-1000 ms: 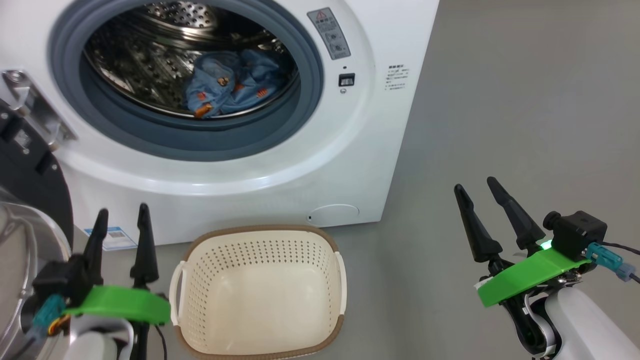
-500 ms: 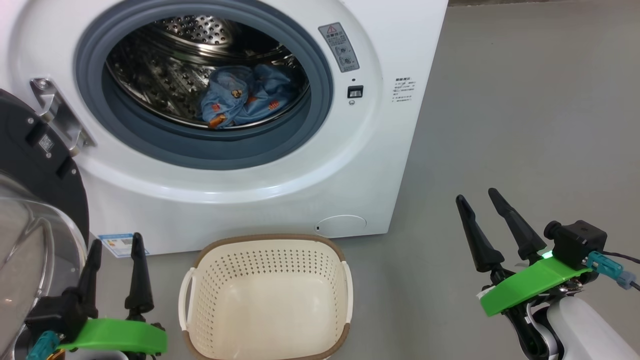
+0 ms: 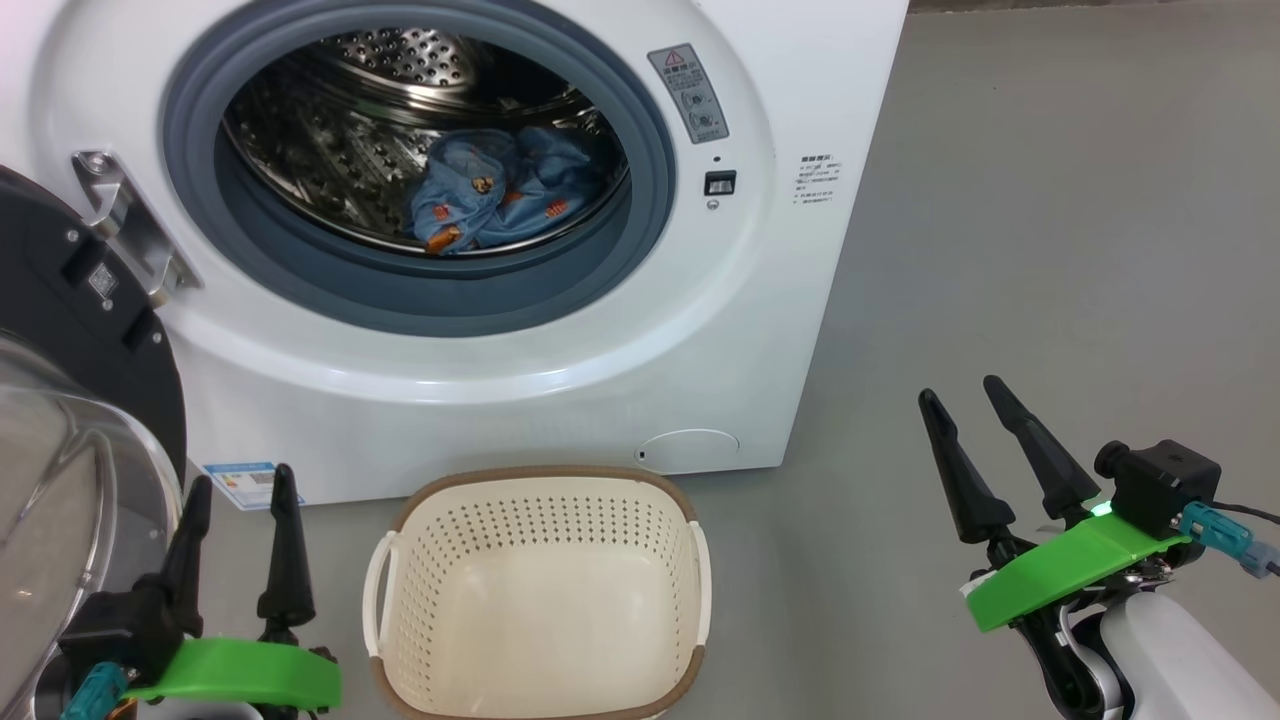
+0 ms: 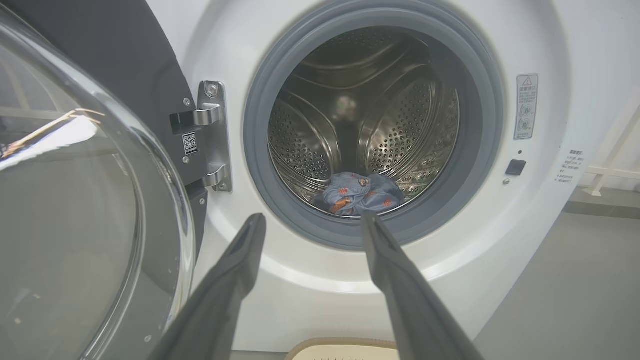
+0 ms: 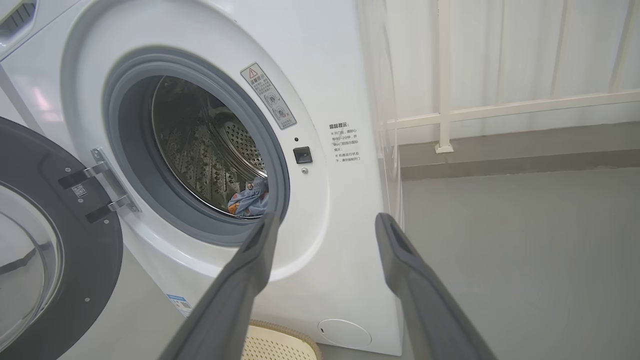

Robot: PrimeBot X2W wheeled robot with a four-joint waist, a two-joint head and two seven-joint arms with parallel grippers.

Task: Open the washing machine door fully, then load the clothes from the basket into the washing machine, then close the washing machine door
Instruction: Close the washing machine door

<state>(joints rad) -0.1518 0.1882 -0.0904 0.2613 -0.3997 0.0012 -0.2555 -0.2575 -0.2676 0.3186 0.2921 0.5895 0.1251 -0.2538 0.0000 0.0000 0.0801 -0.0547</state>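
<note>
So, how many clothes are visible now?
1: a blue bundle lying at the bottom of the drum. It may hide further pieces. The basket holds none.

bright, even light, soft shadows; glare streaks the washing machine door left of the left claw; edges bow.

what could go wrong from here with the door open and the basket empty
The blue patterned garment lies near the front lip of the perforated steel drum; it might get pinched against the grey rubber gasket when the round black-ringed glass door swings shut. The open left tool sits close beside that door's clear bowl and might knock it.
</note>
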